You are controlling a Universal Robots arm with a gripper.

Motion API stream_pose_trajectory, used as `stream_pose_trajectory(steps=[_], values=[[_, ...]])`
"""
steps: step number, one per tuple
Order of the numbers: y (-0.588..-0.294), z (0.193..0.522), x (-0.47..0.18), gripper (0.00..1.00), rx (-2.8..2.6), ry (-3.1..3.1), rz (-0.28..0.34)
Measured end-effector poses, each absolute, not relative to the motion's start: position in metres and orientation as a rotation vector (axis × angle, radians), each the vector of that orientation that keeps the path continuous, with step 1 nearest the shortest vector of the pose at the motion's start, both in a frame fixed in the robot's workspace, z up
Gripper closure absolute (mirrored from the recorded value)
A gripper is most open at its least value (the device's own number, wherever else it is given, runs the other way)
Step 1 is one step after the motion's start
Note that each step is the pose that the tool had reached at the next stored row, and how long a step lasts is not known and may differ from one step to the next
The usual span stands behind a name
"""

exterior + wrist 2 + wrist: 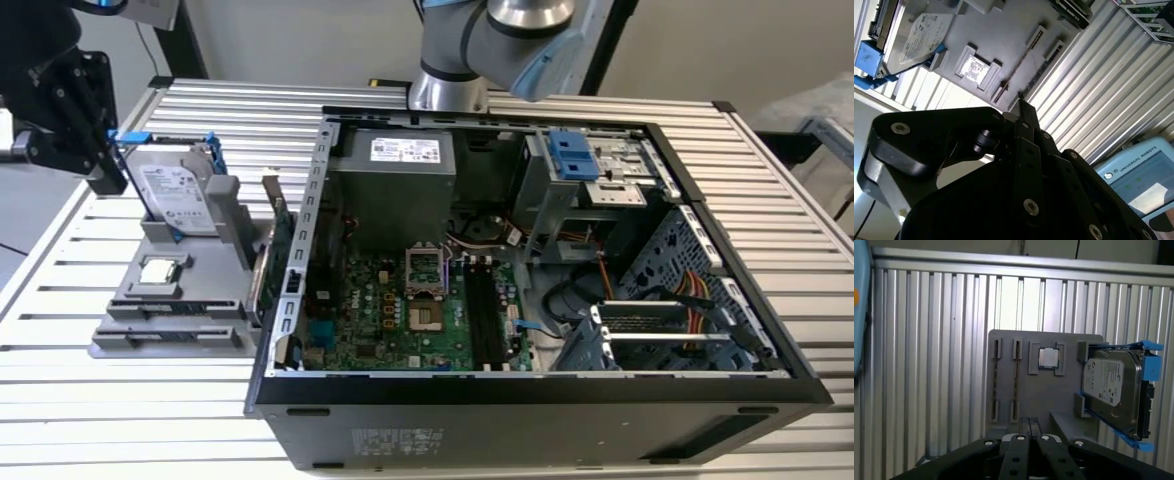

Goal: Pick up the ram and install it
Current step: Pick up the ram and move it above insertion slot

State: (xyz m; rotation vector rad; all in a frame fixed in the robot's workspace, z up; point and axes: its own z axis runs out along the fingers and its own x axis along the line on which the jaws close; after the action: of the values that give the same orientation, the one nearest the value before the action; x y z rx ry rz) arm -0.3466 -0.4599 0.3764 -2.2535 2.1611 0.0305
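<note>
- The pincer (pixel 1029 424) hangs above the work with its two fingers pressed together and nothing between them.
- The ram (pixel 1016 377) is not yet picked up. It stands on edge in a slot of the grey holder (pixel 1054 395), below the pincer, well apart from its fingertips and just off their line.
- Nothing of the task is done as far as can be seen: the grasp, the carry and the seating all remain. The long black slots (pixel 483 315) on the motherboard look empty.
- The open computer case (pixel 534 420) lies well away from the pincer, towards the exterior view's right, past the holder.
- Beyond the ram from the pincer's side sit a processor chip (pixel 1048 358) and then a hard drive (pixel 1111 385) upright in a blue carrier.
- Nothing stands between the fingertips and the ram. I judge the tall drive far enough off to leave the approach free, though the neighbouring slot posts are close.
</note>
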Motion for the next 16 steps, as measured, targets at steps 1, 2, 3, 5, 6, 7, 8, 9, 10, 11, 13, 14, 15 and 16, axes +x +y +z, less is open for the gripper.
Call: stream_pose_trajectory(steps=[1,2,3,5,6,7,8,9,10,11,13,14,15,16], values=[[-0.461,0.376,-0.347,1.00,-2.256,2.158,0.031],[-0.461,0.376,-0.347,1.00,-2.259,2.155,0.031],[-0.462,0.376,-0.348,1.00,-2.262,2.152,0.031],[-0.463,0.375,-0.349,1.00,-2.271,2.143,0.031],[-0.463,0.375,-0.349,1.00,-2.275,2.139,0.031],[-0.463,0.375,-0.350,1.00,-2.279,2.134,0.031],[-0.464,0.375,-0.350,1.00,-2.282,2.131,0.031],[-0.465,0.375,-0.350,1.00,-2.285,2.128,0.031],[-0.466,0.375,-0.351,1.00,-2.288,2.125,0.031],[-0.467,0.374,-0.351,1.00,-2.289,2.124,0.031],[-0.469,0.374,-0.351,1.00,-2.290,2.123,0.031],[-0.471,0.374,-0.351,1.00,-2.290,2.123,0.031],[-0.472,0.374,-0.351,1.00,-2.290,2.123,0.031],[-0.474,0.374,-0.351,1.00,-2.290,2.123,0.031]])
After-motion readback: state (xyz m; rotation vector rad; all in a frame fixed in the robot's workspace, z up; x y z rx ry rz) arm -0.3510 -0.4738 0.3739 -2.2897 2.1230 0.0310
